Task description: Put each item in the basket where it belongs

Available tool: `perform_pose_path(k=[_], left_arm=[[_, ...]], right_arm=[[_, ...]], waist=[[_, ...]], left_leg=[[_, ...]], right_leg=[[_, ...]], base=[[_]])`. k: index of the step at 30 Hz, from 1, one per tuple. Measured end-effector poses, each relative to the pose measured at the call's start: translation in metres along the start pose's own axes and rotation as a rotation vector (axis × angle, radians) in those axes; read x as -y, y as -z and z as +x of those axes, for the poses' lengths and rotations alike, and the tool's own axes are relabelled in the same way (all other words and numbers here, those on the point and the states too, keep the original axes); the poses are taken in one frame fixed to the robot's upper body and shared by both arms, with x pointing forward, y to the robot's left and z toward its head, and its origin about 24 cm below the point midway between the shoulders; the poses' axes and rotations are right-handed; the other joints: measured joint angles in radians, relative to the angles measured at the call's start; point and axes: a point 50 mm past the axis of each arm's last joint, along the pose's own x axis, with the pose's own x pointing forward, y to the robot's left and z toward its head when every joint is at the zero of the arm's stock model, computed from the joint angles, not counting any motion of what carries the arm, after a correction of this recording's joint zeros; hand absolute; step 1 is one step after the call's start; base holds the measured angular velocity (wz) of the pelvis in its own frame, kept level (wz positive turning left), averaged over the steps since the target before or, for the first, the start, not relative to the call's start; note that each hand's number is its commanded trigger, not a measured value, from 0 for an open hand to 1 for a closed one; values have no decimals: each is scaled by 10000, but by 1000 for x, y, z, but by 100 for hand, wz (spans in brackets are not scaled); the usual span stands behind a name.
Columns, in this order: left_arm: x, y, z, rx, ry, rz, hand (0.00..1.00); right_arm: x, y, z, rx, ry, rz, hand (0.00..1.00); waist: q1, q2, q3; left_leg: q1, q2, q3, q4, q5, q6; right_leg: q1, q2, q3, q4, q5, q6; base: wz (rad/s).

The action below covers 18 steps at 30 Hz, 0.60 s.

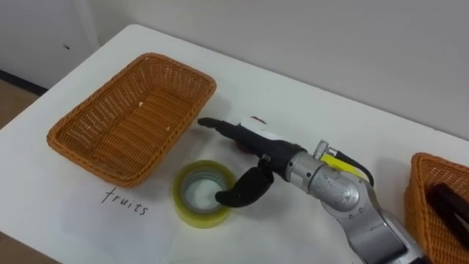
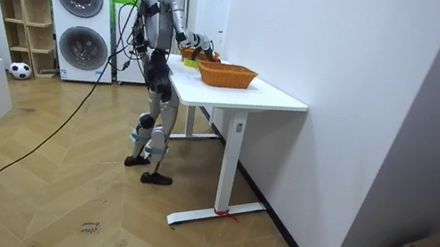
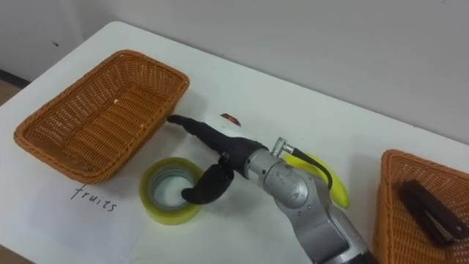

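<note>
Two wicker baskets stand well apart on the white table (image 1: 308, 117). The left basket (image 1: 139, 117) holds no fruit or supplies; the handwritten word "fruits" (image 1: 126, 198) lies on the table in front of it. The right basket (image 3: 388, 191) is cut off at the picture's edge and holds a dark object (image 3: 429, 205) (its kind is hard to make out).

The right hand (image 1: 256, 139) reaches in from the lower right. Its fingers (image 1: 212, 125) are stretched out straight, their tips near the left basket's right side; contact cannot be confirmed. The thumb (image 1: 238, 194) hangs down over the opening of the yellow tape roll (image 1: 182, 196), which lies flat just beside the left basket. The hand grips nothing.

A small reddish item (image 3: 231, 117) shows just behind the hand, mostly hidden by it. A banana (image 3: 335, 189) lies behind the forearm, partly covered.

In the room view the robot stands upright at the table's long side.
</note>
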Motion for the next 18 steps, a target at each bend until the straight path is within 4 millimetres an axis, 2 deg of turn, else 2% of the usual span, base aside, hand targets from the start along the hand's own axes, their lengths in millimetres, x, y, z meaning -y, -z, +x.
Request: perform_pose_path(k=[12,16,18], left_arm=[[0,0,0,-128,220,-7,0],[-1,0,1,-120,179,-70,0],[-3,0,1,-149,110,-88,0]], right_arm=[[-2,11,-5,-358,31,479,0],[-2,14,-6,-435,43,564,0],[-2,17,-6,-479,32,789,0]], waist=[[-27,-58,-6],[-29,-176,56],[-28,-280,53]], left_leg=[[-20,-38,-48,73,4,6],[43,-90,-51,98,11,16],[35,-100,-80,63,10,17]], right_leg=[[-2,-37,7,35,-45,54],[50,-107,11,139,-99,100],[73,-121,-25,135,-103,107]], base=[[1],[1],[7]])
